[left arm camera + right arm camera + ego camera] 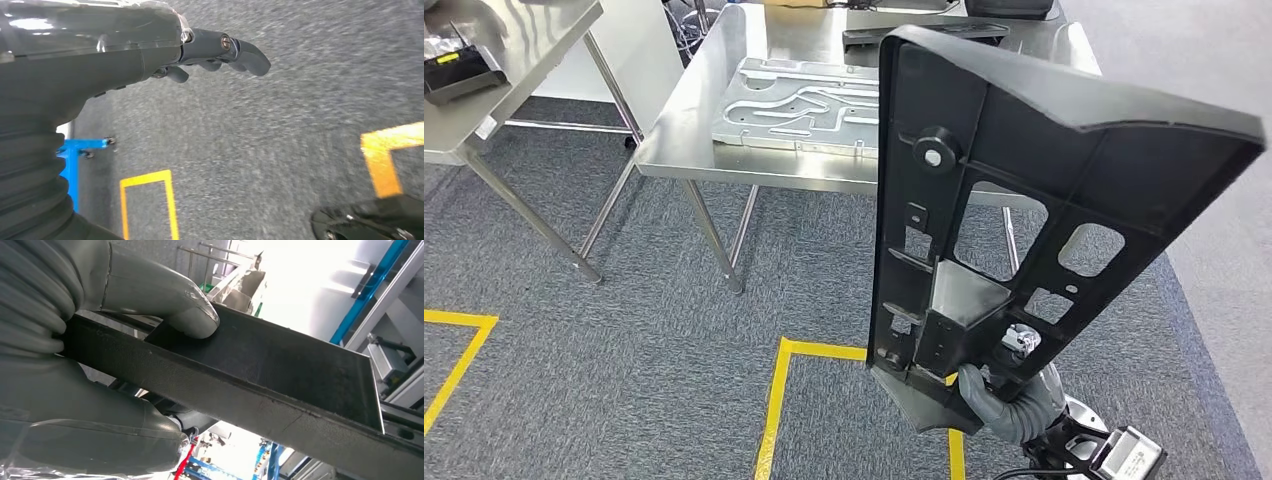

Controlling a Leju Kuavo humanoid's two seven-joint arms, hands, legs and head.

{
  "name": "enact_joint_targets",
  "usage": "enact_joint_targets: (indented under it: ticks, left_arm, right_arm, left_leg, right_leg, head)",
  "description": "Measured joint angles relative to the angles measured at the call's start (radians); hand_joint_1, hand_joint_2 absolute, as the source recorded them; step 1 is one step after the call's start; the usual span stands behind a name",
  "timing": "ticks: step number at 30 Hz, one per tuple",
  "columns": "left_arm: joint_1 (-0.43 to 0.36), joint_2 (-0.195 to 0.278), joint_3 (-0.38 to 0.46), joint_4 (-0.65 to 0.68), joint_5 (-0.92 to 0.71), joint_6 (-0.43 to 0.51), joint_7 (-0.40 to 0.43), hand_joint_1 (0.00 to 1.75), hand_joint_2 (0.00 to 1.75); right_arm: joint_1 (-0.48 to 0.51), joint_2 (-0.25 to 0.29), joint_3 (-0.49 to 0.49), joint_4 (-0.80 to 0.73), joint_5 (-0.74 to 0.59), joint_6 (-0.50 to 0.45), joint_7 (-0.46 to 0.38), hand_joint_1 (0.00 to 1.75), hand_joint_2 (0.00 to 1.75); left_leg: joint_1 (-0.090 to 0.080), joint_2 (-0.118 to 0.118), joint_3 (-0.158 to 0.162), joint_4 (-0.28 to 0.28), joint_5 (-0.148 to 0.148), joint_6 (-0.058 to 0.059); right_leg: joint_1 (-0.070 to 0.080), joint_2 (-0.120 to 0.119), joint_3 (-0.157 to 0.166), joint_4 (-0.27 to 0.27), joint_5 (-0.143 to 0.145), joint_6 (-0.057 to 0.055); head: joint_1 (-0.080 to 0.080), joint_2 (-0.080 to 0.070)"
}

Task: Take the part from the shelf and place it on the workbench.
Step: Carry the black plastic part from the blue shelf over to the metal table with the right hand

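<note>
A large black plastic part [1014, 190], a ribbed panel with several cut-outs, stands upright in front of me in the head view. My right hand [1009, 400] grips its lower end from below. In the right wrist view the thumb [165, 300] presses on the black part [280, 370] and the fingers wrap under its edge. The steel workbench [694, 140] stands ahead, beyond a strip of carpet. My left hand [220, 52] hangs over the grey carpet with its fingers loosely extended, holding nothing.
A machined aluminium plate [794, 105] lies on the workbench, with a flat black part [924, 33] behind it. A second steel table [494, 90] with a black tray stands at the left. Yellow floor tape [776, 400] marks the grey carpet.
</note>
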State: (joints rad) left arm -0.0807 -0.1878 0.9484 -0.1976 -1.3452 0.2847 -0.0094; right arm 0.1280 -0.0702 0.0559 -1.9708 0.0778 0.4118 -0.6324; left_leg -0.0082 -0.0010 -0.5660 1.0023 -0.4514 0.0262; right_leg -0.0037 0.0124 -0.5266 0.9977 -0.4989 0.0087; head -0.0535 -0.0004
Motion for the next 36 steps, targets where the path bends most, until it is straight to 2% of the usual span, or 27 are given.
enact_joint_targets:
  ticks: [2,3,5,6,7,8,10,11,12,14,16,17,18,19,20,21,22,23,25,26,27,30,32,33,34,36]
  left_arm:
    - [0.001,-0.001,0.000,0.000,-0.002,-0.001,0.000,0.00,1.75]
    - [0.001,-0.002,0.000,0.000,-0.003,-0.002,0.000,0.00,1.75]
    - [0.000,-0.004,0.000,0.000,-0.004,-0.004,-0.001,0.00,1.75]
    - [0.001,-0.004,0.000,0.000,-0.005,-0.005,-0.001,0.00,1.75]
    - [0.002,-0.005,0.000,0.000,-0.006,-0.007,-0.001,0.00,1.75]
    - [0.003,-0.006,0.000,0.000,-0.007,-0.008,-0.001,0.00,1.75]
    - [0.003,-0.008,0.000,0.000,-0.012,-0.011,-0.001,0.00,1.75]
    - [0.002,-0.009,0.000,0.000,-0.014,-0.011,-0.001,0.00,1.75]
    - [0.001,-0.009,-0.001,0.000,-0.015,-0.012,-0.001,0.00,1.75]
    - [-0.001,-0.009,-0.001,0.000,-0.015,-0.012,0.000,0.00,1.75]
    - [-0.004,-0.009,-0.001,0.000,-0.015,-0.012,0.001,0.00,1.75]
    - [-0.006,-0.009,-0.001,0.000,-0.015,-0.012,0.001,0.00,1.75]
    - [-0.007,-0.009,-0.001,0.000,-0.015,-0.012,0.001,0.00,1.75]
    - [-0.007,-0.009,-0.001,0.000,-0.015,-0.012,0.001,0.00,1.75]
    - [-0.007,-0.009,-0.001,0.000,-0.015,-0.012,0.001,0.00,1.75]
    - [-0.006,-0.009,-0.001,0.000,-0.015,-0.012,0.002,0.00,1.75]
    - [-0.004,-0.009,-0.001,0.000,-0.015,-0.012,0.002,0.00,1.75]
    - [-0.002,-0.008,-0.001,0.000,-0.014,-0.012,0.002,0.00,1.75]
    - [0.001,-0.008,-0.001,0.000,-0.014,-0.012,0.002,0.00,1.75]
    - [0.002,-0.007,-0.001,0.000,-0.014,-0.012,0.002,0.00,1.75]
    - [0.001,-0.007,-0.001,0.000,-0.014,-0.012,0.003,0.00,1.75]
    - [0.000,-0.006,-0.001,0.000,-0.014,-0.012,0.003,0.00,1.75]
    - [0.002,-0.007,-0.001,0.000,-0.013,-0.012,0.003,0.00,1.75]
    - [0.001,-0.008,-0.001,0.000,-0.013,-0.012,0.003,0.00,1.75]
    - [0.001,-0.009,-0.001,0.000,-0.013,-0.012,0.003,0.00,1.75]
    - [0.000,-0.009,-0.001,0.000,-0.012,-0.012,0.003,0.00,1.75]
  right_arm:
    - [0.001,0.000,-0.001,0.000,-0.002,0.000,-0.002,1.75,1.75]
    - [0.003,0.000,-0.002,0.000,-0.002,0.000,-0.003,1.75,1.75]
    - [0.011,0.000,-0.003,0.002,-0.002,-0.002,-0.005,1.75,1.75]
    - [0.015,0.000,-0.004,0.003,-0.002,-0.002,-0.006,1.75,1.75]
    - [0.020,0.000,-0.004,0.004,-0.002,-0.002,-0.006,1.75,1.75]
    - [0.022,0.000,-0.005,0.004,-0.002,-0.002,-0.006,1.75,1.75]
    - [0.023,0.000,-0.006,0.004,-0.001,-0.003,-0.006,1.75,1.75]
    - [0.024,0.000,-0.006,0.004,0.001,-0.003,-0.006,1.75,1.75]
    - [0.024,0.000,-0.006,0.003,0.003,-0.003,-0.006,1.75,1.75]
    - [0.026,0.000,-0.007,0.002,0.007,-0.004,-0.005,1.75,1.75]
    - [0.029,0.000,-0.007,0.000,0.009,-0.005,-0.005,1.75,1.75]
    - [0.029,0.000,-0.008,0.000,0.010,-0.004,-0.006,1.75,1.75]
    - [0.029,0.000,-0.008,-0.001,0.010,-0.004,-0.007,1.75,1.75]
    - [0.029,0.000,-0.008,-0.001,0.010,-0.004,-0.007,1.75,1.75]
    - [0.030,0.000,-0.008,-0.001,0.010,-0.004,-0.008,1.75,1.75]
    - [0.030,0.000,-0.008,0.000,0.009,-0.003,-0.008,1.75,1.75]
    - [0.031,0.000,-0.008,0.000,0.009,-0.003,-0.008,1.75,1.75]
    - [0.031,0.000,-0.008,0.001,0.008,-0.002,-0.009,1.75,1.75]
    - [0.031,0.000,-0.008,0.002,0.007,-0.002,-0.011,1.75,1.75]
    - [0.030,0.000,-0.008,0.002,0.006,-0.002,-0.013,1.75,1.75]
    - [0.030,0.000,-0.008,0.003,0.006,-0.002,-0.014,1.75,1.75]
    - [0.032,0.000,-0.010,0.004,0.005,-0.001,-0.016,1.75,1.75]
    - [0.032,0.000,-0.012,0.004,0.005,-0.001,-0.017,1.75,1.75]
    - [0.031,0.000,-0.013,0.004,0.004,-0.001,-0.017,1.75,1.75]
    - [0.030,0.000,-0.014,0.005,0.003,-0.001,-0.017,1.75,1.75]
    - [0.030,0.000,-0.016,0.007,0.002,0.001,-0.017,1.75,1.75]
  left_leg:
    - [0.007,0.001,0.015,-0.018,0.003,0.008]
    - [0.009,0.002,0.022,-0.024,0.003,0.012]
    - [0.010,0.003,0.028,-0.026,-0.004,0.016]
    - [0.010,0.003,0.032,-0.025,-0.008,0.016]
    - [0.011,0.002,0.037,-0.024,-0.014,0.014]
    - [0.012,0.002,0.045,-0.023,-0.021,0.012]
    - [0.014,0.002,0.064,-0.019,-0.039,0.002]
    - [0.013,0.001,0.070,-0.016,-0.048,-0.005]
    - [0.012,0.001,0.074,-0.014,-0.057,-0.011]
    - [0.010,0.002,0.079,-0.017,-0.067,-0.024]
    - [0.012,0.004,0.087,-0.014,-0.078,-0.034]
    - [0.013,0.005,0.081,0.010,-0.091,-0.039]
    - [0.014,0.005,0.060,0.057,-0.112,-0.043]
    - [0.015,0.005,0.023,0.125,-0.137,-0.046]
    - [0.015,0.005,-0.026,0.203,-0.160,-0.048]
    - [0.015,0.005,-0.072,0.267,-0.170,-0.048]
    - [0.015,0.005,-0.104,0.298,-0.160,-0.047]
    - [0.015,0.005,-0.116,0.288,-0.129,-0.044]
    - [0.010,0.003,-0.092,0.166,-0.026,-0.029]
    - [0.006,0.002,-0.072,0.106,0.011,-0.020]
    - [0.001,0.002,-0.057,0.060,0.031,-0.013]
    - [-0.005,0.000,-0.037,0.020,0.021,0.000]
    - [0.000,-0.002,-0.012,0.000,0.017,0.008]
    - [0.003,-0.003,0.003,-0.009,0.014,0.012]
    - [0.005,-0.003,0.014,-0.015,0.009,0.014]
    - [0.006,-0.004,0.030,-0.018,-0.005,0.016]
  right_leg:
    - [0.000,-0.002,-0.011,0.035,-0.021,0.012]
    - [-0.002,-0.003,-0.035,0.082,-0.043,0.018]
    - [-0.008,-0.004,-0.116,0.216,-0.095,0.029]
    - [-0.012,-0.005,-0.151,0.267,-0.103,0.034]
    - [-0.015,-0.006,-0.170,0.283,-0.090,0.038]
    - [-0.019,-0.007,-0.167,0.258,-0.058,0.042]
    - [-0.024,-0.014,-0.115,0.125,0.028,0.046]
    - [-0.023,-0.015,-0.088,0.067,0.052,0.042]
    - [-0.021,-0.017,-0.071,0.030,0.060,0.036]
    - [-0.014,-0.014,-0.065,0.018,0.047,0.018]
    - [-0.017,-0.011,-0.055,0.013,0.039,0.003]
    - [-0.018,-0.011,-0.047,0.010,0.035,-0.005]
    - [-0.020,-0.011,-0.037,0.007,0.030,-0.012]
    - [-0.018,-0.012,-0.029,0.007,0.023,-0.017]
    - [-0.016,-0.012,-0.022,0.007,0.016,-0.021]
    - [-0.014,-0.010,-0.014,0.007,0.008,-0.023]
    - [-0.012,-0.008,-0.003,0.007,-0.001,-0.023]
    - [-0.010,-0.005,0.009,0.007,-0.010,-0.023]
    - [-0.007,-0.001,0.038,0.006,-0.032,-0.021]
    - [-0.004,-0.001,0.049,0.006,-0.042,-0.018]
    - [-0.004,0.000,0.055,0.005,-0.050,-0.014]
    - [-0.008,0.001,0.063,0.006,-0.049,0.006]
    - [-0.009,-0.002,0.054,0.042,-0.047,0.015]
    - [-0.010,-0.002,0.031,0.084,-0.055,0.018]
    - [-0.011,-0.003,-0.005,0.139,-0.073,0.022]
    - [-0.014,-0.004,-0.093,0.248,-0.118,0.032]
  head:
    - [0.000,0.000]
    - [0.000,0.000]
    - [0.000,0.000]
    - [0.000,0.000]
    - [0.000,0.000]
    - [0.000,0.000]
    - [0.000,0.000]
    - [0.000,0.000]
    - [0.000,0.000]
    - [0.000,0.000]
    - [0.000,0.000]
    - [0.000,0.000]
    - [0.000,0.000]
    - [0.000,0.000]
    - [0.000,0.000]
    - [0.000,0.000]
    - [0.000,0.000]
    - [0.000,0.000]
    - [0.000,0.000]
    - [0.000,0.000]
    - [0.000,0.000]
    - [0.000,0.000]
    - [0.000,0.000]
    - [0.000,0.000]
    - [0.000,0.000]
    - [0.000,0.000]
